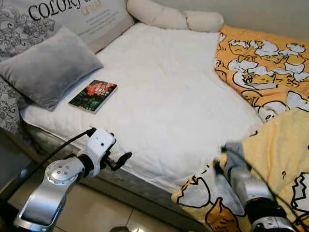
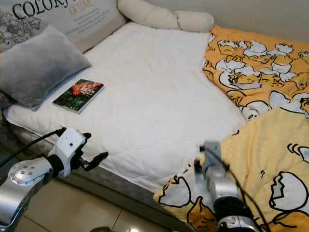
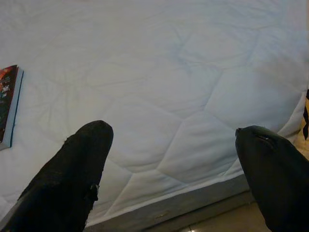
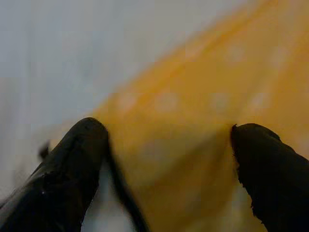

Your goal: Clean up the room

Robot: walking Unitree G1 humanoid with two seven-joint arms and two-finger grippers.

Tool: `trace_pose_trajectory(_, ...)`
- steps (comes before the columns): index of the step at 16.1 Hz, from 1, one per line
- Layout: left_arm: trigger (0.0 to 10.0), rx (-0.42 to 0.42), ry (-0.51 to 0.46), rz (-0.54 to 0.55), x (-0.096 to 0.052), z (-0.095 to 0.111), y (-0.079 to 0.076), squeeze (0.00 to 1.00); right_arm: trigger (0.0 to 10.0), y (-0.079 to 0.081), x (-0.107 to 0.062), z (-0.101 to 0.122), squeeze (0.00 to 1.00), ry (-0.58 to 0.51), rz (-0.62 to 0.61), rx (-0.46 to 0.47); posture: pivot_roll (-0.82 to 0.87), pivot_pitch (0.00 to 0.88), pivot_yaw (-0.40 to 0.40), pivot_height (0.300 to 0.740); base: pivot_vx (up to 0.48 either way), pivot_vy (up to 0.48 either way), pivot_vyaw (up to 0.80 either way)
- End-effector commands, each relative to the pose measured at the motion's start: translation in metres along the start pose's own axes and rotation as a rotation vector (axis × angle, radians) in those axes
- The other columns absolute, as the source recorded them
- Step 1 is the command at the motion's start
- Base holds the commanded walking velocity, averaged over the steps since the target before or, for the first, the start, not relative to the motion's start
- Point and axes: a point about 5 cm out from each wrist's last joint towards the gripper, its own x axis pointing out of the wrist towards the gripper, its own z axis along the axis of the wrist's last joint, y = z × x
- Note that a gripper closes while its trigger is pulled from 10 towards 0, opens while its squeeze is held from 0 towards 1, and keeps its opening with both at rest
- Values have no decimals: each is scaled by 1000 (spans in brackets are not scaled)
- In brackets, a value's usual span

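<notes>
A yellow blanket printed with cartoon eggs lies crumpled over the right side of the bed and hangs over its front edge. My right gripper is open at that hanging edge, with blurred yellow cloth between its fingers; its silver arm rises in front of the blanket. My left gripper is open and empty at the mattress's front edge, pointing across the white mattress. A dark book with a red cover picture lies flat on the mattress beyond it.
A grey pillow rests at the left beside the book, with a large printed cushion behind it. A cream bolster lies along the far edge. Tiled floor runs below the bed frame.
</notes>
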Motion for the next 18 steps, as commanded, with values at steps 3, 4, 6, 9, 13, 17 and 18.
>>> trace_pose_trajectory(3, 10000, 19, 8, -1, -4, 1, -1, 0, 0, 8, 7, -1, 0, 46, 73, 115, 161, 0, -3, 740, 0, 0, 0)
trace_pose_trajectory(4, 10000, 20, 10, -2, -4, 1, -1, 0, 0, 8, 8, -1, 0, 48, 77, 120, 161, 0, -3, 740, 0, 0, 0)
trace_pose_trajectory(6, 10000, 23, 16, -13, -6, 0, -3, 0, 0, 4, 10, -1, 0, 54, 68, 106, 167, 0, -5, 740, 0, 0, 0)
trace_pose_trajectory(9, 10000, 19, 22, -18, -6, -1, -4, 0, 0, 2, 11, 0, 0, 56, 75, 106, 168, 0, -5, 740, 0, 0, 0)
trace_pose_trajectory(13, 10000, 10, 30, -10, -7, -2, -6, 0, 0, -2, 12, -9, 0, 79, 102, 63, 170, 0, -14, 740, 0, 0, 0)
trace_pose_trajectory(17, 10000, 4, 33, -16, -7, -2, -8, 0, 0, -5, 13, -11, 0, 81, 137, 70, 166, 0, -13, 740, 0, 0, 0)
trace_pose_trajectory(18, 10000, 4, 34, -17, -7, -2, -8, 0, 0, -5, 13, -11, 0, 78, 148, 66, 165, 0, -14, 740, 0, 0, 0)
